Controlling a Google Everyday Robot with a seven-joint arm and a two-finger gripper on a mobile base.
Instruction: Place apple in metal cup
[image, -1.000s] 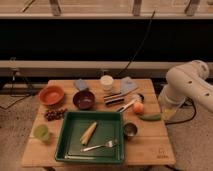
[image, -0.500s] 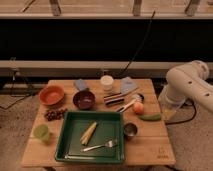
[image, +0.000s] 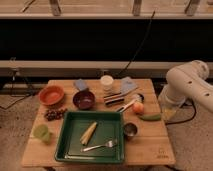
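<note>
The apple (image: 138, 107), small and orange-red, lies on the wooden table (image: 150, 150) right of centre, apart from the cup. The metal cup (image: 130, 130), short and shiny with a dark inside, stands upright just right of the green tray, below and slightly left of the apple. My white arm (image: 187, 82) is folded at the table's right side. My gripper (image: 171, 107) hangs at the arm's lower end beside the table's right edge, well right of the apple and touching nothing on the table.
A long green vegetable (image: 150, 117) lies right of the apple. A green tray (image: 65, 131) holds a corn cob (image: 88, 132) and a fork (image: 100, 146). Also on the table are an orange bowl (image: 51, 94), a dark bowl (image: 83, 99), grapes (image: 54, 114), a light green cup (image: 41, 132), a white cup (image: 106, 82) and a striped object (image: 114, 98).
</note>
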